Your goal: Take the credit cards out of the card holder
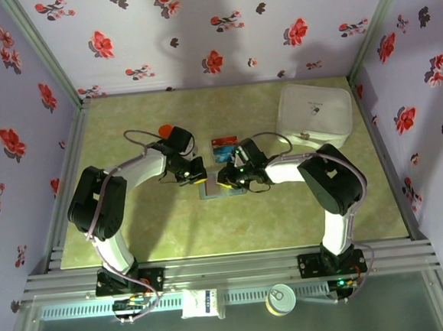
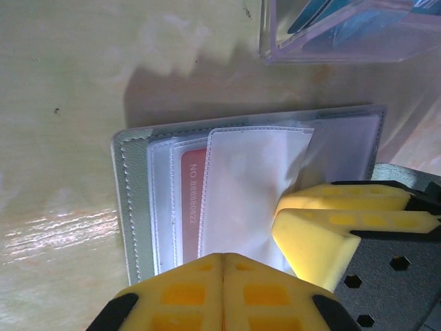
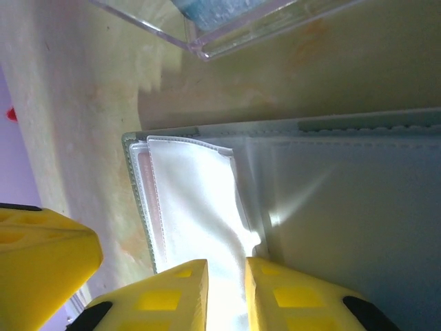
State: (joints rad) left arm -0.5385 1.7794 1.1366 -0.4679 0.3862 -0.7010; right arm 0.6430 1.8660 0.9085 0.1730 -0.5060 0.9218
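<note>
The card holder (image 1: 212,191) lies open on the table between both grippers. In the left wrist view its grey stitched edge (image 2: 134,200) frames clear sleeves, and one card with a red band (image 2: 191,207) sits inside a sleeve. My left gripper (image 2: 222,256) is shut, empty, tips over the holder's near edge. My right gripper (image 3: 226,265) is closing on a white translucent sleeve flap (image 3: 193,200), which lifts and creases at its fingers (image 2: 324,234). The holder's pale inner panel (image 3: 344,207) lies flat to the right. Blue cards (image 1: 224,144) rest in a clear plastic square.
The clear plastic square (image 2: 344,41) stands just beyond the holder. A big white rounded box (image 1: 315,114) sits at the back right. An orange object (image 1: 167,131) lies behind the left arm. Flowered walls enclose the table on three sides.
</note>
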